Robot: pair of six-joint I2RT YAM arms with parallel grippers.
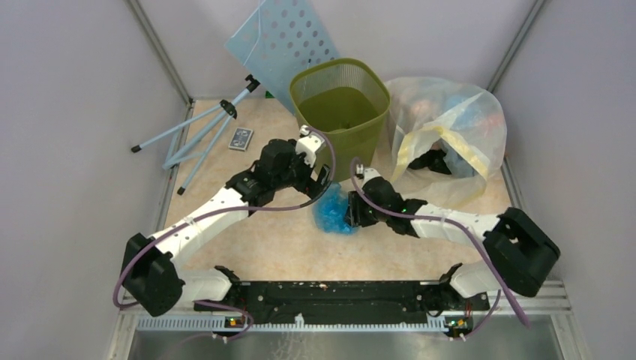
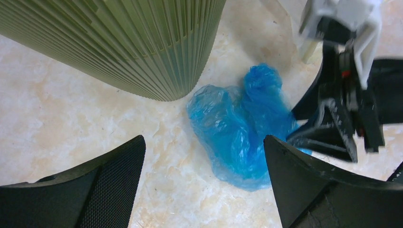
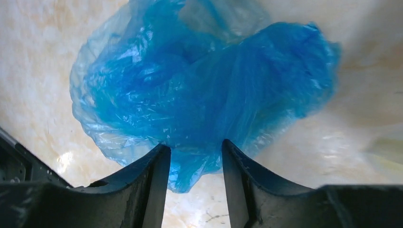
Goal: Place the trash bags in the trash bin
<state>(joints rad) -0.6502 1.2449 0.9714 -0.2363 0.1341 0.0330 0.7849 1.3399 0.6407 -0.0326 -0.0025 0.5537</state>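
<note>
Blue crinkled plastic bag lies at 6 o'clock of olive-green mesh bin; left end effector open wide; right end effector open, astride bag.

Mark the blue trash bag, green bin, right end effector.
light-blue trash bag point(image 1: 331, 211): top view, middle of crumpled plastic.
olive-green trash bin point(image 2: 142, 42): left wrist view, ribbed side wall.
right end effector point(image 3: 192, 149): right wrist view, gap between fingertips.

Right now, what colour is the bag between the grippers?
Translucent blue bag, clearest in right wrist view.

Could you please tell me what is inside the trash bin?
The trash bin looks empty: only green inner walls and floor show. Its near wall hides the floor's front part. The blue trash bag lies outside, on the table.
</note>
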